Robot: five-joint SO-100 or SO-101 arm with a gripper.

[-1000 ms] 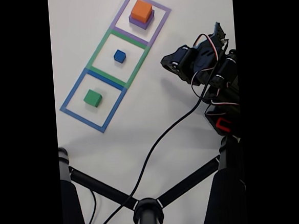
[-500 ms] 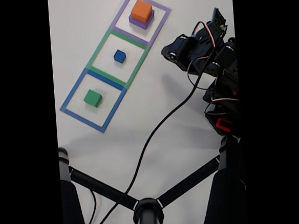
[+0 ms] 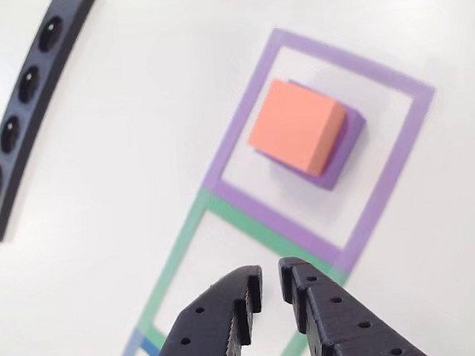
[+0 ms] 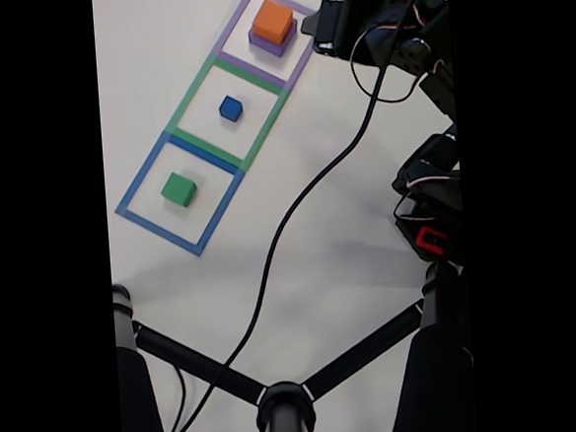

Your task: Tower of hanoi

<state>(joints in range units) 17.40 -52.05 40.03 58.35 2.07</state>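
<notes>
gripper (image 4: 321, 36) swung up the fixed view, now beside orange cube (image 4: 273, 20)

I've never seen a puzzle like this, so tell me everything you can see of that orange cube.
The orange cube is a plain matte block with sharp edges and flat, unmarked faces, salmon-toned in the other view and deeper orange in the fixed view. It sits upright on top of the larger purple cube, whose edges peek out around it. The pair stands inside the purple square outline on the white table. Nothing else touches it; the gripper is apart from it, its black fingers almost closed and empty.
</notes>
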